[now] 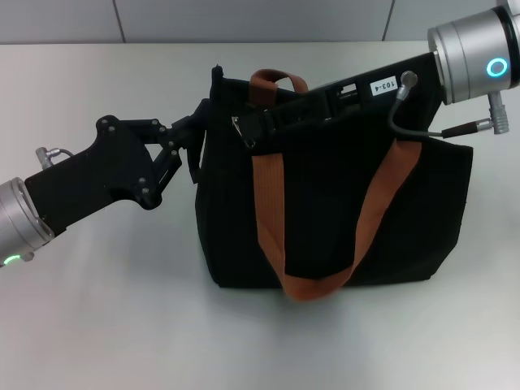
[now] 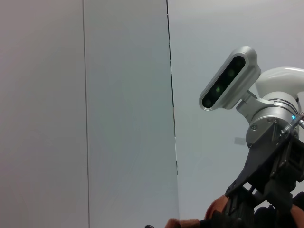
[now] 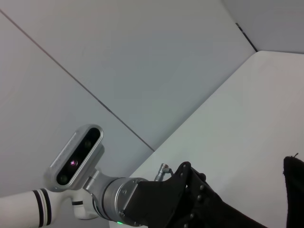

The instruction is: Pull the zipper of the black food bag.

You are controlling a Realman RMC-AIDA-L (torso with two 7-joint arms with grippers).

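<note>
The black food bag point(image 1: 341, 211) stands on the table in the middle of the head view, with orange-brown straps point(image 1: 268, 211) hanging over its front. My left gripper point(image 1: 200, 130) reaches in from the left and is shut on the bag's left end. My right gripper point(image 1: 250, 135) lies along the bag's top edge from the upper right. Its tips are part open at the silver zipper point(image 1: 238, 127) near the bag's left end. The right wrist view shows a corner of the bag point(image 3: 294, 190). The left wrist view shows a bit of strap point(image 2: 214, 209).
The bag stands on a white table point(image 1: 106, 309) with a grey wall behind it. The left wrist view shows my right wrist camera point(image 2: 228, 80) and the right arm's black gripper body point(image 2: 275, 180). The right wrist view shows my left arm point(image 3: 156, 204).
</note>
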